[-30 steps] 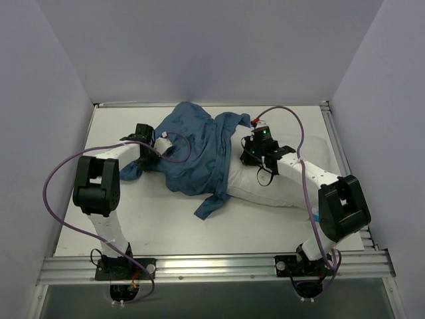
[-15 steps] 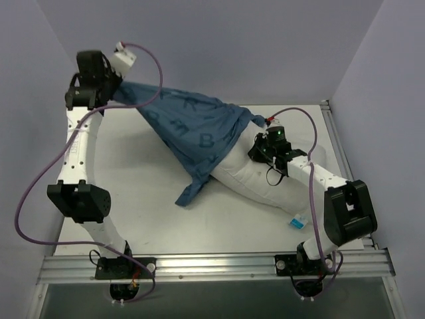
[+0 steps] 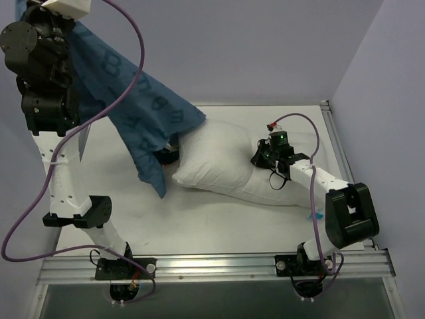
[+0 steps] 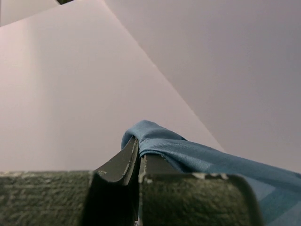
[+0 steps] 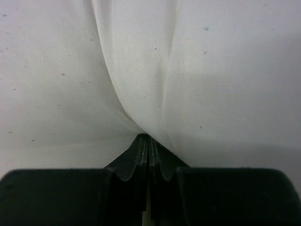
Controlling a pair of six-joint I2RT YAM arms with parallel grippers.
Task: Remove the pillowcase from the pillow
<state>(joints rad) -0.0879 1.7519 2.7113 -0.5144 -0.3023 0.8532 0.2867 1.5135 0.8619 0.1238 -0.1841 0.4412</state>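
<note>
As seen from above, the dark blue letter-printed fabric pillowcase (image 3: 143, 109) hangs from the high left hand (image 3: 70, 32), beside the plump white rectangular pillow (image 3: 222, 163) on the surface (image 3: 199, 219). Left wrist view: that hand is clenched on a blue fold. Right wrist view: the right hand (image 5: 148, 141) pinches white pillow fabric.

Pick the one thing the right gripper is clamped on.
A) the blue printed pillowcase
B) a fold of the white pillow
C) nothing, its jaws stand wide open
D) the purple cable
B: the right wrist view shows the right gripper shut on a pinched fold of the white pillow; the pillowcase hangs from the left gripper.
</note>
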